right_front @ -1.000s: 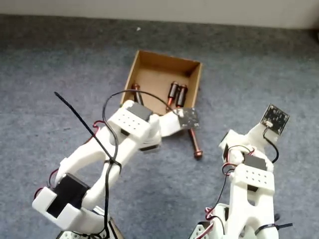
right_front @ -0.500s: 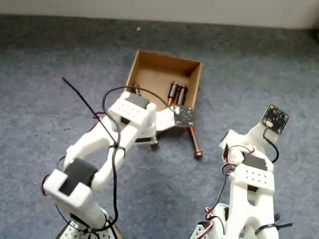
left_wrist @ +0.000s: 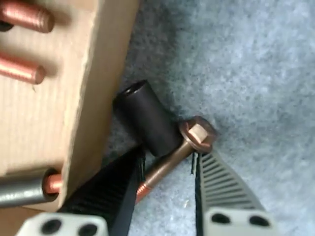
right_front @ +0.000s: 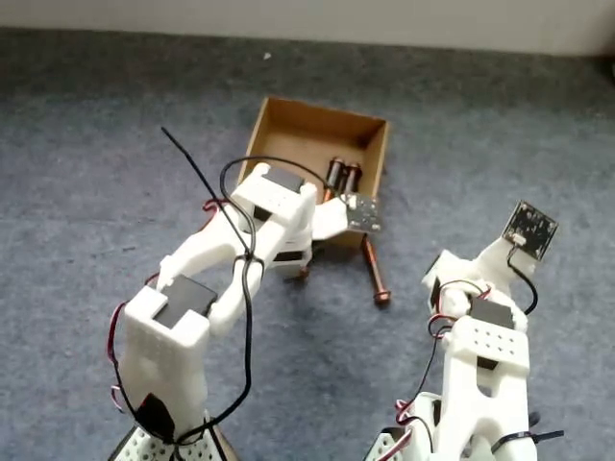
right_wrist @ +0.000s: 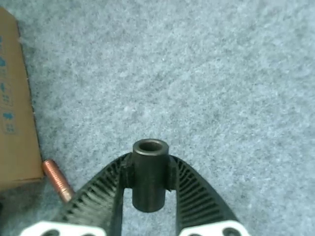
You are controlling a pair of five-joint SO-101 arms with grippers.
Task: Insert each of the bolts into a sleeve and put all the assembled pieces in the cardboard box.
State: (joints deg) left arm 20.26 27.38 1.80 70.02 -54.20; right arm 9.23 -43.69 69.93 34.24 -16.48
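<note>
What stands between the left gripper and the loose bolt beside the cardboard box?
Nothing visible. The bolt lies with its shank between the open fingers of the left gripper. A black sleeve rests against the bolt near its head, just beyond the fingertips, and the cardboard box wall is close beside.

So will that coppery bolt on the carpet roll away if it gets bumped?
Probably not far. The bolt has a round shaft, but its wide head would likely make it curve, and the fuzzy carpet should slow it. It looks like solid metal, so likely stiff and heavyish.

Dark sleeve (right_wrist: 150,179) between the fingers (right_wrist: 98,194)
</note>
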